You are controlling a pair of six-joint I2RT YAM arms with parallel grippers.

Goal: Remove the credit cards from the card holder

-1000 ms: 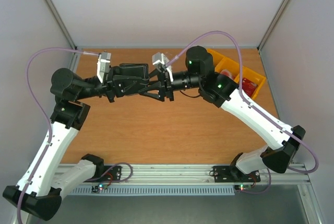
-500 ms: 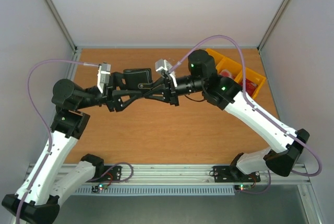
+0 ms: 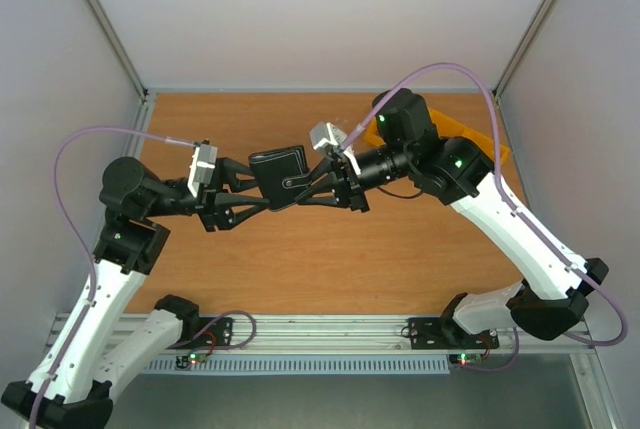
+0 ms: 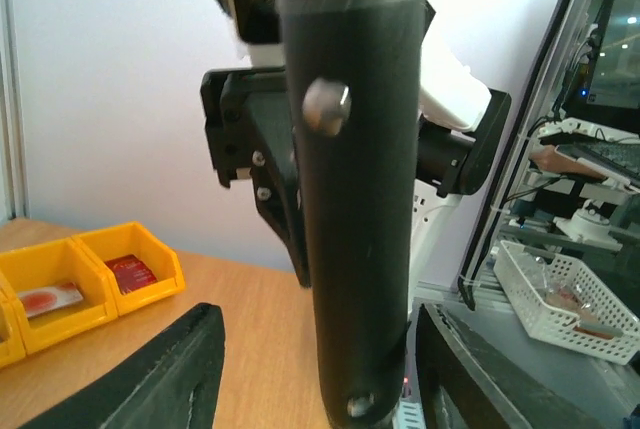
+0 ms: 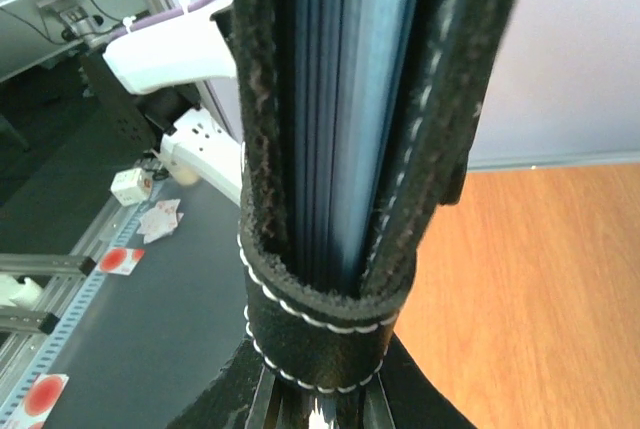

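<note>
The card holder (image 3: 279, 177), a dark grey-blue wallet, hangs in the air over the table between both grippers. My right gripper (image 3: 306, 190) is shut on its right edge. In the right wrist view the wallet (image 5: 340, 129) stands edge-on above the fingers, its black stitched closure tab (image 5: 325, 334) wrapped round it and blue-grey layers showing inside. My left gripper (image 3: 260, 184) is open, its fingers either side of the wallet's left edge; the left wrist view shows the dark spine (image 4: 360, 199) between spread fingers (image 4: 170, 374). Two red cards (image 4: 130, 271) lie in the tray.
The yellow three-compartment tray (image 4: 85, 284) stands at the back right of the wooden table (image 3: 300, 259); in the top view only its corner (image 3: 497, 145) shows behind my right arm. Grey walls enclose the table at the back and sides.
Both grippers have moved toward the near side and a little right, bringing the wallet from the back of the table to above its middle. The right arm now covers most of the tray.
</note>
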